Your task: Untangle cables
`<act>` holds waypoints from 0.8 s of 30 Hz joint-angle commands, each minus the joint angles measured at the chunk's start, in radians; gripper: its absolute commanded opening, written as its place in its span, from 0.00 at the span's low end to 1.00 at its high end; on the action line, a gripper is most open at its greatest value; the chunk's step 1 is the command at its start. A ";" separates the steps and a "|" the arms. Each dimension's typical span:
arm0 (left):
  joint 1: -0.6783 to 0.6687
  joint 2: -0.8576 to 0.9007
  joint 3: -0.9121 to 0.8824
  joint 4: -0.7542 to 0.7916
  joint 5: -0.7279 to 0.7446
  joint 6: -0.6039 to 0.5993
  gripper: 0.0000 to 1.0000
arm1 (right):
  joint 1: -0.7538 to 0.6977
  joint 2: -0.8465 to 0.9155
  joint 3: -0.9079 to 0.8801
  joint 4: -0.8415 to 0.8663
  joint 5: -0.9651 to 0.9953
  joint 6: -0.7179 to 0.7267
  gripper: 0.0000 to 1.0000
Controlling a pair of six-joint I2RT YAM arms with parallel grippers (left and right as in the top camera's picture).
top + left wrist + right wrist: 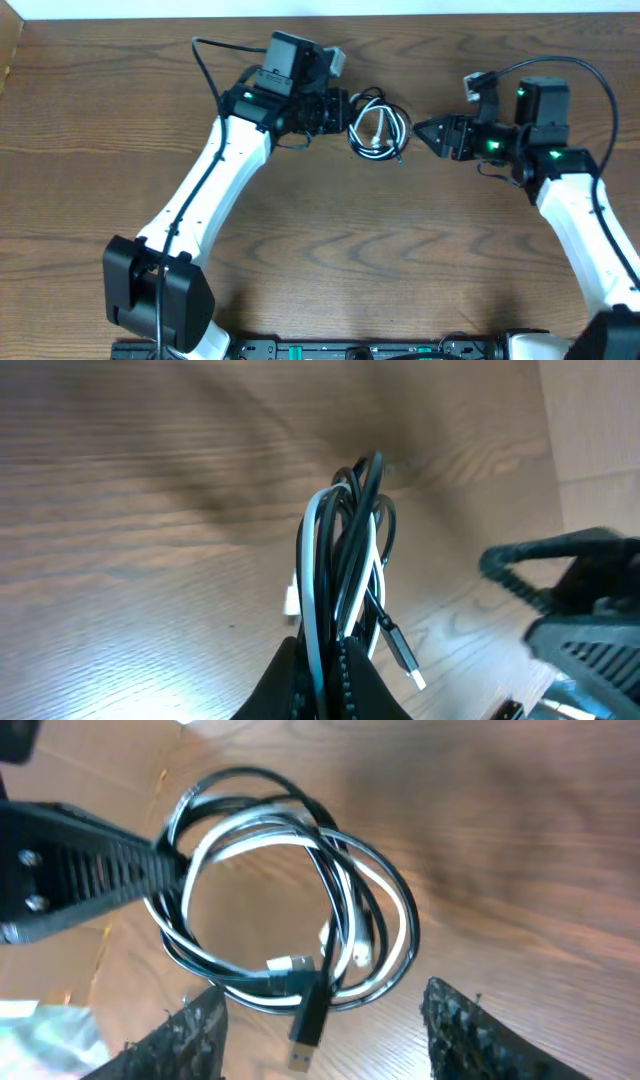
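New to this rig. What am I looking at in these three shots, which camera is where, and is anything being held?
Two white robot arms sit at a wooden table, each ending in a two-finger hand.

The wide shot comes from a fixed camera above the table. The other two come from cameras mounted on each wrist, so each sees its own fingers at the bottom of the picture.

Between the arms is a tangled coil of two thin cords, the black cable and the white cable, looped through each other. A loose black plug and small white plug ends show in the right wrist view.

The left hand is shut on the coil: its wrist view shows both cords rising from between its fingers. The right hand is open beside the coil, touching nothing, with the bundle ahead of its spread fingers.
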 commanded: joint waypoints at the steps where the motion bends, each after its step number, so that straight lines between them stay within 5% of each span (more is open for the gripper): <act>1: 0.033 0.002 0.007 -0.001 0.087 0.020 0.07 | 0.045 0.057 0.023 0.031 -0.054 0.027 0.56; 9: 0.045 0.001 0.007 -0.001 0.266 0.020 0.07 | 0.138 0.178 0.023 0.146 0.118 0.166 0.40; 14: 0.045 -0.003 0.007 -0.013 0.313 0.040 0.07 | 0.169 0.224 0.023 0.029 0.554 0.414 0.33; 18: 0.061 -0.021 0.007 -0.042 0.295 0.076 0.07 | 0.165 0.225 0.023 -0.056 0.740 0.430 0.28; 24: 0.091 -0.037 0.007 -0.046 0.272 0.080 0.08 | 0.145 0.225 0.023 -0.122 0.739 0.413 0.16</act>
